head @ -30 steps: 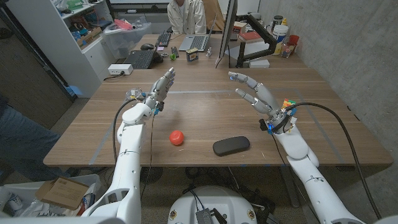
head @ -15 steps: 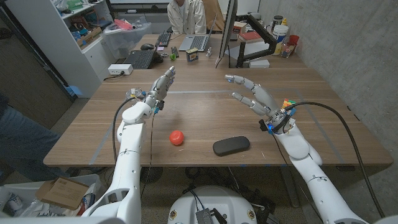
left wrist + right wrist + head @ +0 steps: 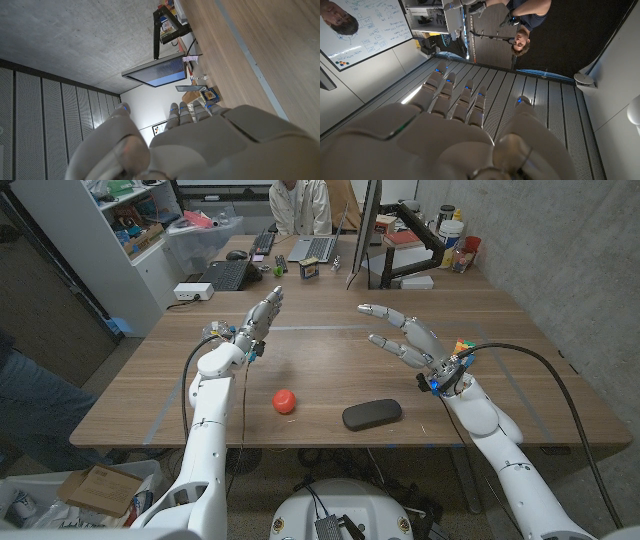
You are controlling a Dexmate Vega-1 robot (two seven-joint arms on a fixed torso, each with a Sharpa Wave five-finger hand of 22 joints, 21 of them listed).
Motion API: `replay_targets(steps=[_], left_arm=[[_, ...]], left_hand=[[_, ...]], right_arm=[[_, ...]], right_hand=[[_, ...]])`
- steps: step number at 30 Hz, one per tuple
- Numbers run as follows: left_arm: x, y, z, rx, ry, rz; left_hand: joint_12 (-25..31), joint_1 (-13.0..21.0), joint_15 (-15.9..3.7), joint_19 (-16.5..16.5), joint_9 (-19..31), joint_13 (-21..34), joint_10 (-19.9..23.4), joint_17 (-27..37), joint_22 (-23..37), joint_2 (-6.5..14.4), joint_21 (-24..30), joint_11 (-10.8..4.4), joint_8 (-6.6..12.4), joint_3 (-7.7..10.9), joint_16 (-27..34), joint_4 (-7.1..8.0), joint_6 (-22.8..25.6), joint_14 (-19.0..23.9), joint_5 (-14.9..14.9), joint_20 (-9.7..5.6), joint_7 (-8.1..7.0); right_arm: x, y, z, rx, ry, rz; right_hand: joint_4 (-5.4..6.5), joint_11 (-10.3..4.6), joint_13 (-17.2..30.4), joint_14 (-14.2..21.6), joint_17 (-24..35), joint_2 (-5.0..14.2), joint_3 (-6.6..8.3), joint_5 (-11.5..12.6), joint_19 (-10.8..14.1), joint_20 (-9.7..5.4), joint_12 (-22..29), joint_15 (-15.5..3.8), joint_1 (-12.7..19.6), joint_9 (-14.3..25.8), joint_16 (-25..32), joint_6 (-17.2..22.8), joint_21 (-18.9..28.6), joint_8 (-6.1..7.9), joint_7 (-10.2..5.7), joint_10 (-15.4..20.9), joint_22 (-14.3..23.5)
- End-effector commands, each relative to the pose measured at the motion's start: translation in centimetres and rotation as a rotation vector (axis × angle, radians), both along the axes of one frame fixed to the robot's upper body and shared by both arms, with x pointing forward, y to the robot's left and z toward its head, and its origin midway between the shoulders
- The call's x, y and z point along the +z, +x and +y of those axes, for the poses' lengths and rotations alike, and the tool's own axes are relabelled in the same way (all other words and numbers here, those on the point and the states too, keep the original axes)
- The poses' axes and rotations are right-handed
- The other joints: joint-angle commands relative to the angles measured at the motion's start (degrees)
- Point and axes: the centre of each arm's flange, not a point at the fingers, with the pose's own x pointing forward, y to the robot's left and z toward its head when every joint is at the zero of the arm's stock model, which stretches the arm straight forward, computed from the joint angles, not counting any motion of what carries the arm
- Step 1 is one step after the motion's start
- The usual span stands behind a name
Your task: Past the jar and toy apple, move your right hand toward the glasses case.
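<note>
A dark oval glasses case lies near the table's front edge, right of centre. A red toy apple sits to its left. My right hand is raised above the table behind the case, open, fingers stretched toward picture left and holding nothing; its own wrist view shows the fingers spread against the ceiling. My left hand is lifted at the table's left middle, open and empty, fingers pointing away from me. Jars stand at the table's far right.
A multicoloured cube sits just behind my right wrist. A monitor on an arm, keyboard, laptop and bottles stand at the table's far side, where a person sits. A concrete wall runs along the right.
My right hand has tipped and swung slightly toward picture left, its fingers lowering a little closer to level. The left hand, apple and case have not moved.
</note>
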Motion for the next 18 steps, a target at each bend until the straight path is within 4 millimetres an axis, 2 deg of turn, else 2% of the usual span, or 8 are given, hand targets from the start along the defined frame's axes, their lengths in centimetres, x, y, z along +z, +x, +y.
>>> replay_targets(steps=[1,7,18], left_arm=[[0.0,0.1,0.0,0.0,0.004,0.005],[0.0,0.0,0.1,-0.001,0.005,0.005],[-0.2,-0.2,0.1,0.005,0.005,0.007]], left_hand=[[0.1,0.1,-0.13,-0.1,0.3,0.1,-0.3,0.3,0.3,0.5,0.2,0.02,0.26,-0.07,0.3,-0.05,-0.2,-0.4,-0.1,0.19,0.24],[0.1,0.1,-0.15,-0.1,0.3,0.1,-0.4,0.3,0.3,0.5,0.2,-0.04,0.27,-0.11,0.3,-0.06,-0.2,-0.4,-0.1,0.31,0.24],[0.1,0.1,-0.17,-0.2,0.3,0.1,-0.4,0.3,0.3,0.5,0.1,-0.22,0.26,-0.18,0.4,-0.06,-0.2,-0.3,-0.2,0.57,0.19]], right_arm=[[-0.5,-0.1,0.0,-0.055,-0.028,-0.015],[-0.7,-0.1,0.1,-0.062,-0.04,-0.019],[-1.5,-0.2,0.2,-0.079,-0.061,-0.027]], right_hand=[[-0.16,0.32,0.3,0.2,0.3,-0.24,-0.05,0.4,-0.1,0.2,-0.1,-0.11,-0.1,0.1,-0.2,0.5,-0.1,-0.26,-0.23,0.0,0.2],[-0.04,-0.27,0.3,0.0,0.3,-0.03,-0.02,0.5,-0.3,0.34,-0.2,-0.14,-0.2,0.2,-0.3,0.5,-0.2,-0.37,-0.36,0.0,0.2],[0.05,-0.46,0.3,0.3,0.3,0.08,-0.04,0.7,-0.1,0.25,-0.2,-0.32,-0.4,0.2,-0.2,0.5,-0.2,-0.49,-0.55,0.1,0.2]])
